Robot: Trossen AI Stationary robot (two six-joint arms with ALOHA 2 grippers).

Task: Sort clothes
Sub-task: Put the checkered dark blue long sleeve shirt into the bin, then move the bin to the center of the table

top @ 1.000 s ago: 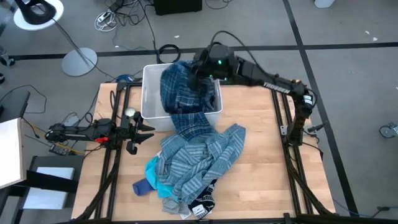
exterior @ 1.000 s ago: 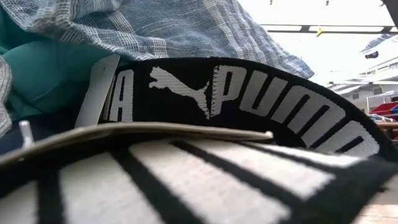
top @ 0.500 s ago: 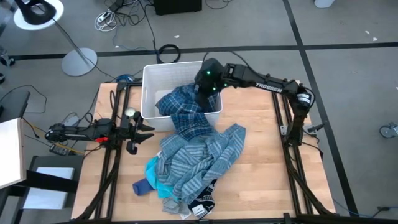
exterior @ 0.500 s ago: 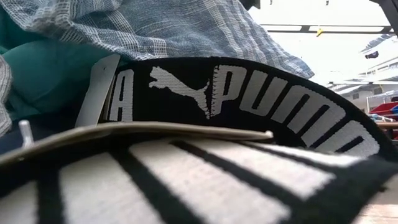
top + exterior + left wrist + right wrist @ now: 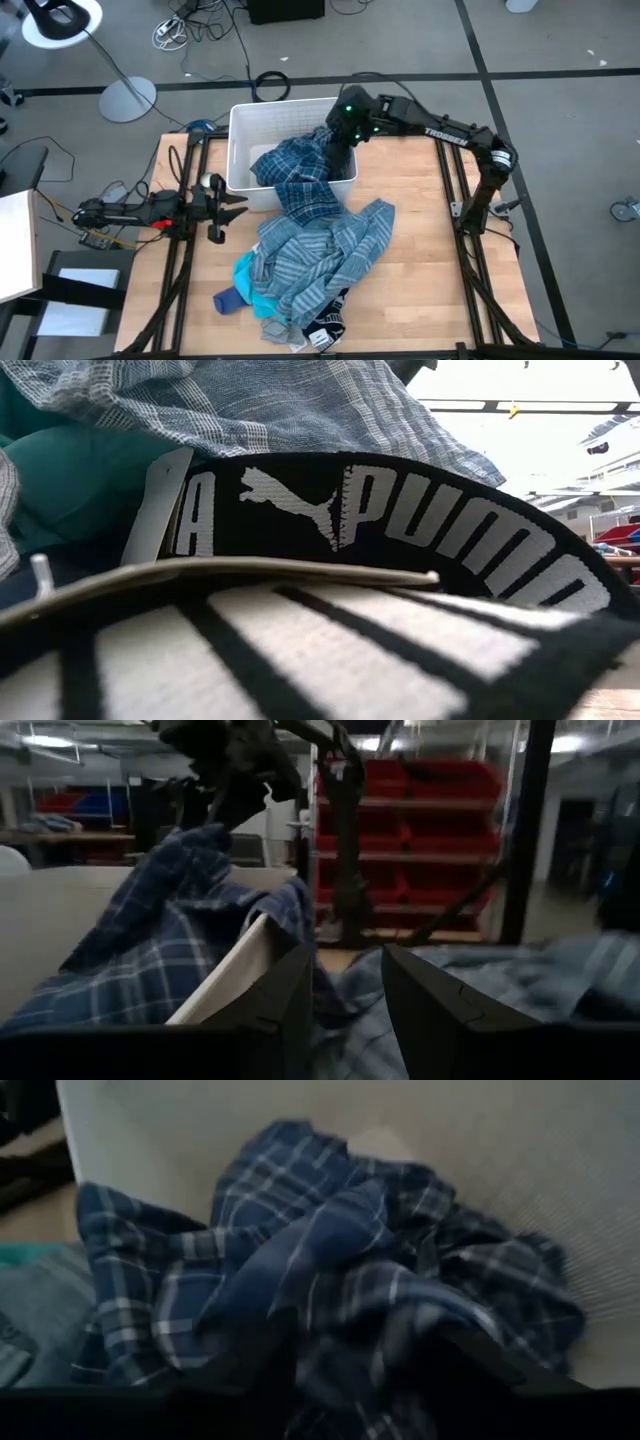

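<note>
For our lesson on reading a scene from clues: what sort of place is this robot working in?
Probably a workshop or robotics lab, not a home. Shelves of red storage bins stand behind the table, loose cables trail over a grey concrete floor, and the wooden table sits in a black metal frame.

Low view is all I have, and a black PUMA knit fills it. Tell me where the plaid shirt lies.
Observer: The navy plaid shirt lies partly in the white bin, hanging over its front wall onto the table.
Operator: Report the right pincer.
Observer: The right pincer is open above the bin's right end, over the shirt.
Operator: Now the left.
Observer: The left pincer waits open at the table's left edge.
</note>
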